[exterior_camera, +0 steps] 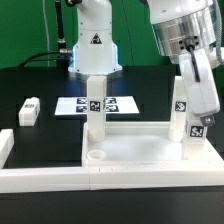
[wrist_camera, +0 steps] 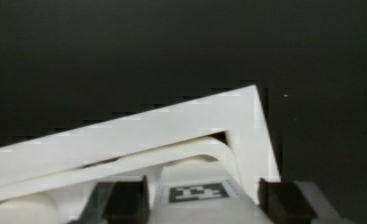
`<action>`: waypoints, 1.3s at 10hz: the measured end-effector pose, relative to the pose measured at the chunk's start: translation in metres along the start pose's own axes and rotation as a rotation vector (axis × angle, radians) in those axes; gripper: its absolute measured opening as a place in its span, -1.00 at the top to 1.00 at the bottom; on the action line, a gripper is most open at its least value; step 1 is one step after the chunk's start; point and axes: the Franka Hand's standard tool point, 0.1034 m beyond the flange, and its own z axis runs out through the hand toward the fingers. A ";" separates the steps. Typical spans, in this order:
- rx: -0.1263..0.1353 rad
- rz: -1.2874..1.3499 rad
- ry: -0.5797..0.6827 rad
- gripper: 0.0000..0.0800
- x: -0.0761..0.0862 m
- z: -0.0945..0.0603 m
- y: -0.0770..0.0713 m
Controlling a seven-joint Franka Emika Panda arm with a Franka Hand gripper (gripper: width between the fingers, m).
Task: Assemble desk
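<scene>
The claw (exterior_camera: 196, 112) comes down from the upper right of the exterior frame and sits at the right edge, over a white leg (exterior_camera: 195, 128) that stands upright on the tabletop panel (exterior_camera: 130, 150); the leg carries black-and-white tags on its face. In the wrist view the claw (wrist_camera: 199, 196) shows two dark fingers (wrist_camera: 112, 202) at the bottom of the frame, parted only as wide as the tagged end of the leg (wrist_camera: 199, 192) between them; they appear to press against its sides, so the claw looks clenched on the leg, though the contact itself is blurred. The white panel's corner (wrist_camera: 198, 125) rises across the lower half of that frame against black.

The panel lies in the lower centre of the exterior frame; a second leg (exterior_camera: 96, 108) stands upright at its back left part; a third leg (exterior_camera: 29, 110) lies loose on the black table (exterior_camera: 150, 85) at the left, well apart. The marker board (exterior_camera: 75, 104) lies flat behind the panel. A long white rail (exterior_camera: 60, 181) runs along the bottom of the frame.
</scene>
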 end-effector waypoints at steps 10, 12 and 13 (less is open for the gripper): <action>0.094 -0.087 -0.061 -0.62 0.023 -0.071 -0.009; 0.086 -0.091 -0.060 -0.62 0.021 -0.065 -0.006; 0.086 -0.091 -0.060 -0.62 0.021 -0.065 -0.006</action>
